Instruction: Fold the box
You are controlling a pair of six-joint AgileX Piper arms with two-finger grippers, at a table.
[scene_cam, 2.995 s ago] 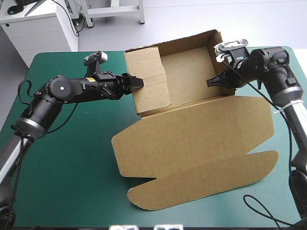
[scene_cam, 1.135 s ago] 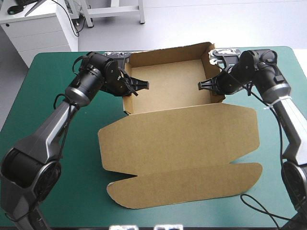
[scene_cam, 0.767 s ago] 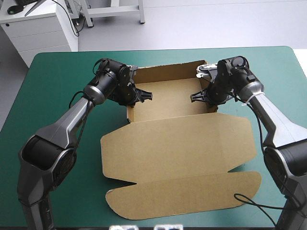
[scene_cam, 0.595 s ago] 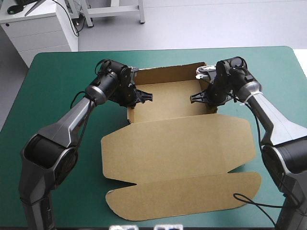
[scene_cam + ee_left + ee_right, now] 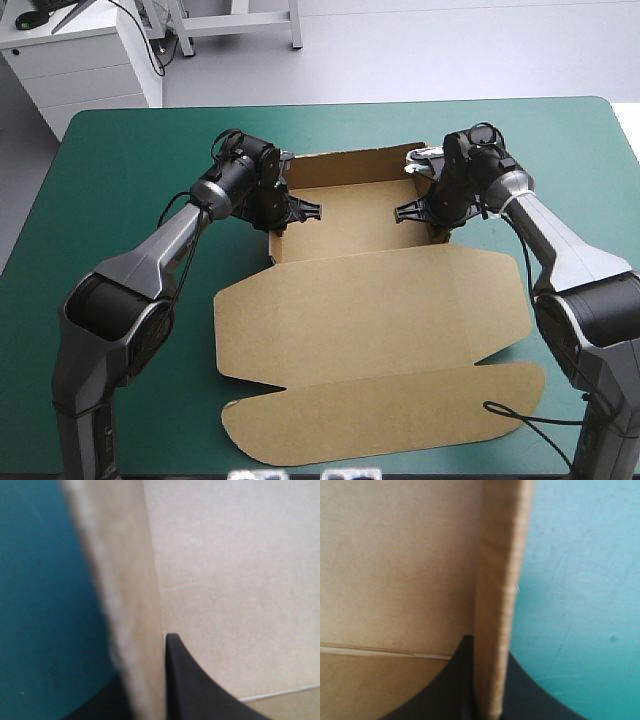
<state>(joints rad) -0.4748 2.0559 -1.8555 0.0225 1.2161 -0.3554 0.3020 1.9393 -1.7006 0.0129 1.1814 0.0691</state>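
Now the box [image 5: 360, 225] stands squarer than just before, its side walls pulled upright; the tray looks nearly formed, with the lid flat on the bench [image 5: 120, 180]. The left fingers [image 5: 308, 211] and right fingers [image 5: 404, 212] each clamp a wall. The tray floor lies between them, and both arms reach inward, wrists low.

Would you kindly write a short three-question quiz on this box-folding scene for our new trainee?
1. True or false: the lid of the box lies flat on the teal-green cover.
2. The left gripper is shut on: A the lid; B the box's left side wall; C nothing.
3. Fill in: the right gripper is shut on the box's ____ side wall.
Key: 1 true; 2 B; 3 right.
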